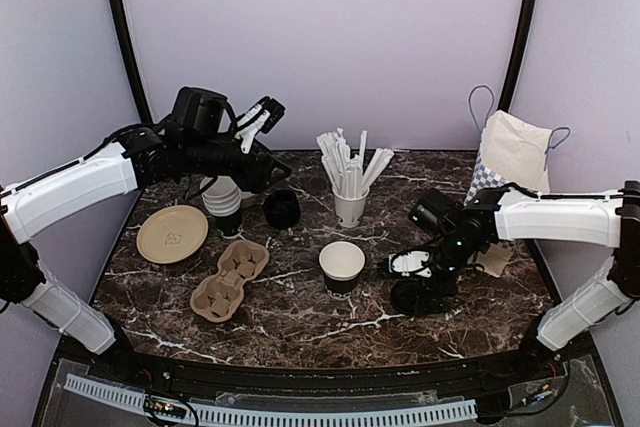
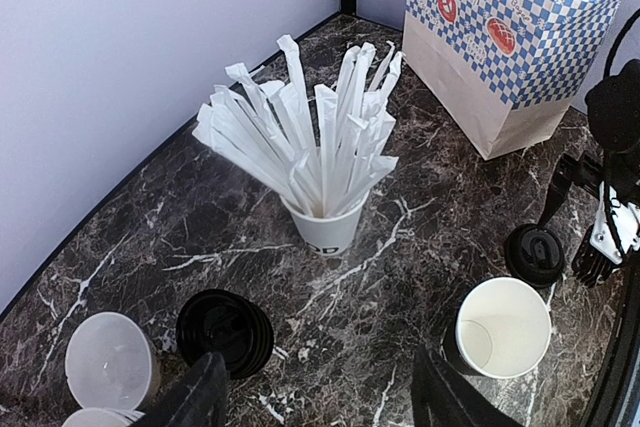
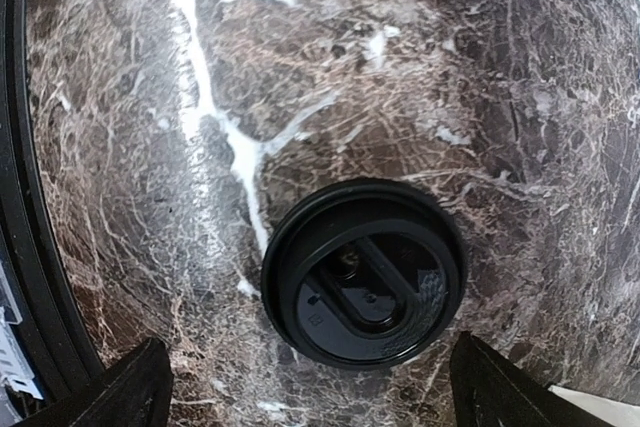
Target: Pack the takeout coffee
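Observation:
A loose black lid lies on the marble table (image 1: 300,332) right of centre. It also shows in the overhead view (image 1: 418,296) and at the right edge of the left wrist view (image 2: 535,254). My right gripper (image 3: 320,392) hangs just above and beside it, open, a finger on each side and clear of the lid. From overhead, that gripper (image 1: 405,269) sits at the lid's upper right. My left gripper (image 2: 320,402) is raised at the back left (image 1: 262,112), open and empty.
A lidless black cup with a white inside (image 1: 342,265) stands mid-table, left of the loose lid. Behind it are a white cup of wrapped straws (image 1: 350,209), a stack of black lids (image 1: 281,209) and stacked white cups (image 1: 222,197). A plate (image 1: 172,233) and cardboard cup carrier (image 1: 230,279) lie left; a checked paper bag (image 1: 510,157) stands back right.

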Action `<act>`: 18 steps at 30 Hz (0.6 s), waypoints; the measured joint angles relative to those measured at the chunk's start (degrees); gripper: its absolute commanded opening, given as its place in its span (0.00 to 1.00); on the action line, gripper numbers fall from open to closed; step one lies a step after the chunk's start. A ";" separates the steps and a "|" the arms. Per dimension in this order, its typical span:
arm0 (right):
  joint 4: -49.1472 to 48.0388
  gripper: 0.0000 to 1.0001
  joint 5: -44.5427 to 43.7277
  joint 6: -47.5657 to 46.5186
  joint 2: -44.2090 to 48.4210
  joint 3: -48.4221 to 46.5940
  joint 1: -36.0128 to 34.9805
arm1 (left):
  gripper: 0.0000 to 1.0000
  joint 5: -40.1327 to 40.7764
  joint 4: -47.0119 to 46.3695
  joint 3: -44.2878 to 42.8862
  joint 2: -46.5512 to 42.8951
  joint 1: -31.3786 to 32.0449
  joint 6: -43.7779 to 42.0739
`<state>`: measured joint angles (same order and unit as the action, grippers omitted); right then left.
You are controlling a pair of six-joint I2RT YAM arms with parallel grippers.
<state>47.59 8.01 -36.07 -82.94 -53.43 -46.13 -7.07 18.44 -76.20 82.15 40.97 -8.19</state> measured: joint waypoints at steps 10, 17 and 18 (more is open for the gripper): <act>-6.01 0.98 1.99 -5.70 0.28 3.63 1.05 | 0.66 -0.92 -1.60 1.31 -0.33 0.00 0.02; -6.99 0.98 3.89 -7.65 -1.92 3.58 3.87 | 0.67 -0.92 -2.16 2.62 -0.66 0.00 0.02; -7.08 0.99 4.11 -7.89 -2.08 3.50 4.28 | 0.67 -0.92 -2.16 2.71 -0.66 0.00 0.02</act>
<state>40.51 12.12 -43.97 -85.01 -49.93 -41.85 -7.99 16.27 -73.49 81.49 40.97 -8.16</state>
